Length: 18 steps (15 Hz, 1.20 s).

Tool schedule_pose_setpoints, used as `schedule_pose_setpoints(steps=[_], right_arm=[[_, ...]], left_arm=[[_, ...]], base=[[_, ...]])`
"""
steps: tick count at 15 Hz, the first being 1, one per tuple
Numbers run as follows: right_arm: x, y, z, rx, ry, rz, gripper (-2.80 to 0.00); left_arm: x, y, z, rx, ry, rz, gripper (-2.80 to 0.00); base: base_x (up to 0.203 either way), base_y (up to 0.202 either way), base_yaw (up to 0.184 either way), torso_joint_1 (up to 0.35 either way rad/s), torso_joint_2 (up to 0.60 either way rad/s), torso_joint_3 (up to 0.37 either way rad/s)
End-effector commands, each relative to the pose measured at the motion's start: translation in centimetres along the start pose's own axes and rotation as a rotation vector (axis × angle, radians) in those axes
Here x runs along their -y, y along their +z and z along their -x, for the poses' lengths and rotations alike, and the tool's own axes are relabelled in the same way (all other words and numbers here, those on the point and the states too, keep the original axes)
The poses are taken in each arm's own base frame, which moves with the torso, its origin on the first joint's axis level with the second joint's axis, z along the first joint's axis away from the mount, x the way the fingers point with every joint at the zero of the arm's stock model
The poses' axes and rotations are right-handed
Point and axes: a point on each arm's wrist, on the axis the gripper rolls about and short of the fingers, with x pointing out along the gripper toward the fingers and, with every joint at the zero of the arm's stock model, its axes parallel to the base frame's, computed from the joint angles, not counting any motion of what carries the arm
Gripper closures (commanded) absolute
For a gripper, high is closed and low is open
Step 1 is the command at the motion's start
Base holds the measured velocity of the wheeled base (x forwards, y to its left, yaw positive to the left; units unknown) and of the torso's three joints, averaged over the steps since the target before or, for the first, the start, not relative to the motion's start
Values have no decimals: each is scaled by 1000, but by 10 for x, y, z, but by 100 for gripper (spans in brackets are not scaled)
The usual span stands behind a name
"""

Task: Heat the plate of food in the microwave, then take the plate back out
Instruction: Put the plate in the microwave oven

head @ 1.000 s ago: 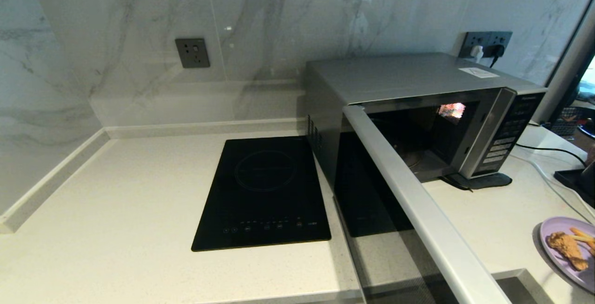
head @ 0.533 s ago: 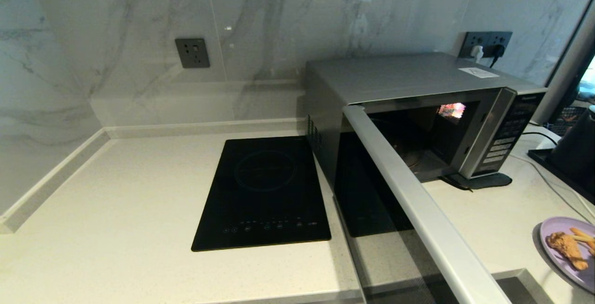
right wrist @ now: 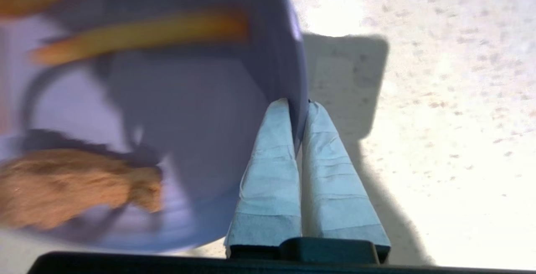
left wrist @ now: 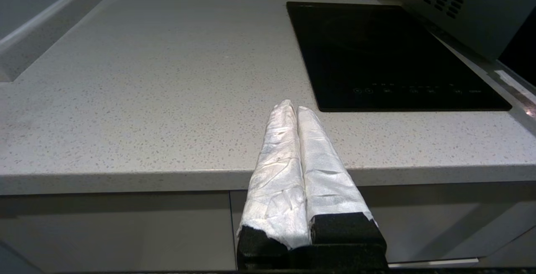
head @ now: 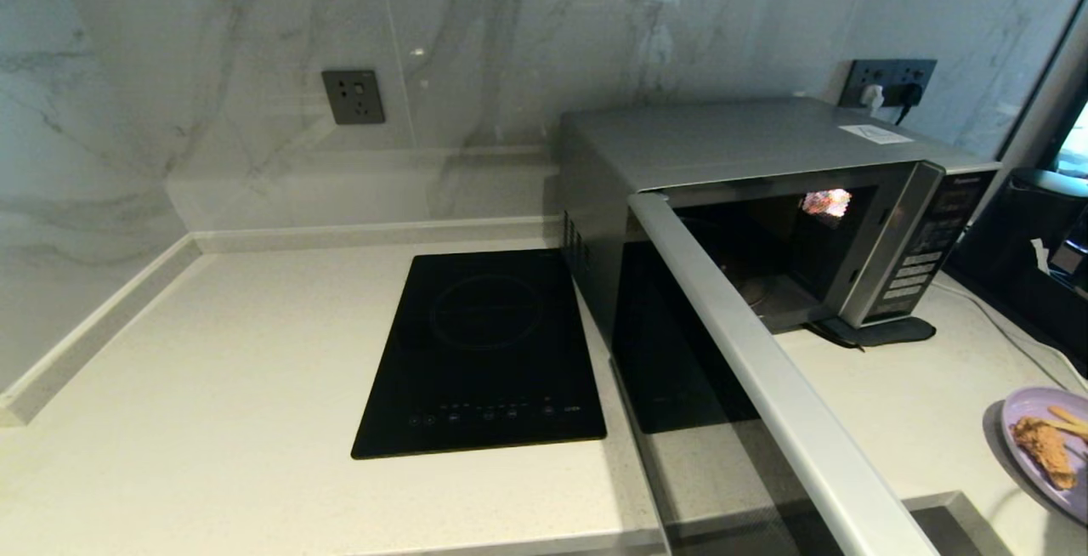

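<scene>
- The microwave (head: 765,199) stands on the tabletop (head: 212,352) with its door (head: 765,386) swung wide toward the robot, leaving the dark cavity free to take a dish.
- The plate (head: 1050,454), lilac with a fried chunk (head: 1041,450) and fries (head: 1069,418), sits to the right of the microwave and nearer the robot, at the edge of the head view and not yet inside.
- The right pincer (right wrist: 298,108) pinches the plate rim between its wrapped fingers (right wrist: 272,161), one finger inside the rim and one outside; an edge grip keeps the food clear and the dish level for a slide into the cavity.
- Whether the plate rests on the tabletop or hangs just above it cannot be told; a shadow shows beneath its edge.
- The left pincer (left wrist: 293,108) hovers with fingers pressed together on nothing, over the tabletop's front edge, left of the microwave and short of the black hob (left wrist: 389,52); parked there, it is out of the door's way.
- Judged from this, loading is the step in hand: the carry must pass around the open door's end, and the thin rim grip could let the plate tilt.
</scene>
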Motion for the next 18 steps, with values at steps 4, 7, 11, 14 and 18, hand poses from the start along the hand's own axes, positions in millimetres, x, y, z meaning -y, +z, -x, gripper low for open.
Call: schedule_pose_setpoints(steps=[4,7,11,14,18], right_arm=[[1,-1,2,-2,-2,-5,0],[2,-1,5,6,5,-7,0],[4,-2,24,38,56,-6,0],[5,-3,35,64,79,-3,0],[6,-5,44,64,122,1,0]], left_arm=[[0,0,0,0,2,1,0],[0,0,0,0,2,1,0],[0,0,0,0,2,2,0],[0,0,0,0,2,1,0],[0,0,0,0,2,1,0]], base=[[0,0,0,0,0,0],[0,0,0,0,0,0],[0,0,0,0,0,0],[0,0,0,0,0,0],[0,0,0,0,0,0]])
